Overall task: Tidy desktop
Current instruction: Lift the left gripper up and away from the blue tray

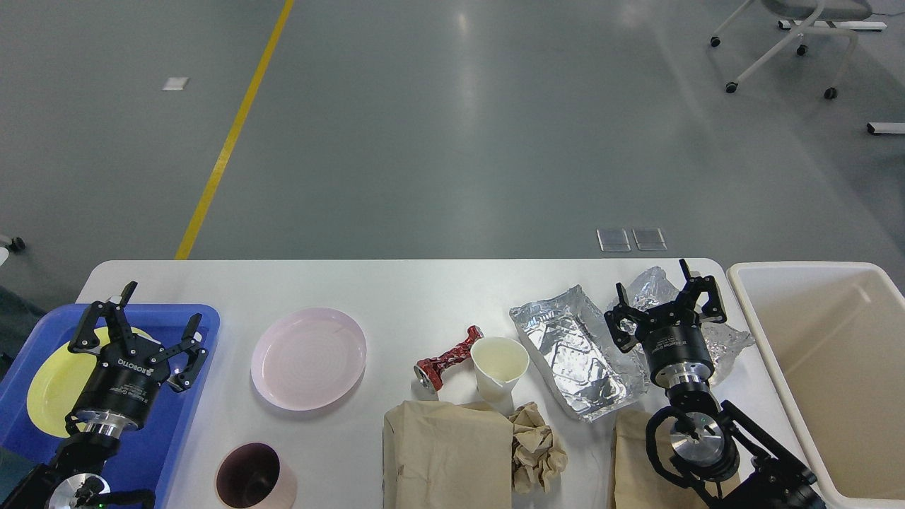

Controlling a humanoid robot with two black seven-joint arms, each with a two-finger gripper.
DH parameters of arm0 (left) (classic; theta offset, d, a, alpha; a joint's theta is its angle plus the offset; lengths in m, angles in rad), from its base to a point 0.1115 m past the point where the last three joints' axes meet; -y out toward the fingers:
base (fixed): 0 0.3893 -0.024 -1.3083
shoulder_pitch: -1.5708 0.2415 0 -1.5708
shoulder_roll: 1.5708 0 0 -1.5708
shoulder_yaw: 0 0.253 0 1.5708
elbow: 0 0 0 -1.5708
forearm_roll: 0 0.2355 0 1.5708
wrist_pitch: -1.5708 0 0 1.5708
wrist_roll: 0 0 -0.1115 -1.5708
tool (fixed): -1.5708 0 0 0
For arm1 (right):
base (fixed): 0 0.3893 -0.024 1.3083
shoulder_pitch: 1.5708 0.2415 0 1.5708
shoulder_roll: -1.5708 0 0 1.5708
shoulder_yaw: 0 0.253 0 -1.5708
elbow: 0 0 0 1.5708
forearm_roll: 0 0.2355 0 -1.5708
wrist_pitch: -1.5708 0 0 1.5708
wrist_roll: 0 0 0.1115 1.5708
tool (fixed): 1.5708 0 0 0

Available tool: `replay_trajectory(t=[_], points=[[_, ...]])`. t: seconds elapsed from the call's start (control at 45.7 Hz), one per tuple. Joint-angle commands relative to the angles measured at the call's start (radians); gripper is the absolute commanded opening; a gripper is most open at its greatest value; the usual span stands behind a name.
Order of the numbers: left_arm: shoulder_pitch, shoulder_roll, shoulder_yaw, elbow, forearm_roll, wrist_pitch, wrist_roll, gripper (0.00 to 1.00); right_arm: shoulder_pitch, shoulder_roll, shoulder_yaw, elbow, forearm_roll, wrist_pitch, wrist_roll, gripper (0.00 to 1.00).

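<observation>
The white desktop (410,290) spans the view. On it lie a pink plate (309,358), a dark-lined pink cup (254,479), a crushed red can (447,358), a white paper cup (499,367), a foil tray (576,350), clear crumpled plastic (714,332), a brown paper bag (438,456), crumpled brown paper (536,447) and a second brown bag (633,459). My left gripper (147,326) hangs open over the yellow plate (53,385) in the blue tray (35,431). Open too, my right gripper (663,300) hovers above the clear plastic, beside the foil tray.
A cream bin (820,367) stands off the table's right end, and appears to hold nothing. The blue tray overhangs the left end. Grey floor with a yellow line (233,134) lies beyond the far edge, and a wheeled chair base (785,49) sits far right.
</observation>
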Motion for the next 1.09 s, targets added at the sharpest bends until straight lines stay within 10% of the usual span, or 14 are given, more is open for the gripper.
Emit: replay_trajectory(t=[0.0,0.591,1.072], points=[[-0.001,0.001,0.002,0.003,0.001,0.000,0.000,0.97,0.001,0.000,0.000,-0.002,0.000,0.001,0.000,1.00],[-0.011,0.030,0.007,0.023,0.001,-0.008,0.046,0.97,0.000,0.000,0.000,-0.002,0.000,0.001,0.000,1.00],[-0.184,0.468,0.376,0.013,-0.100,-0.006,0.032,0.97,0.000,0.000,0.000,-0.002,0.000,0.001,0.000,1.00]])
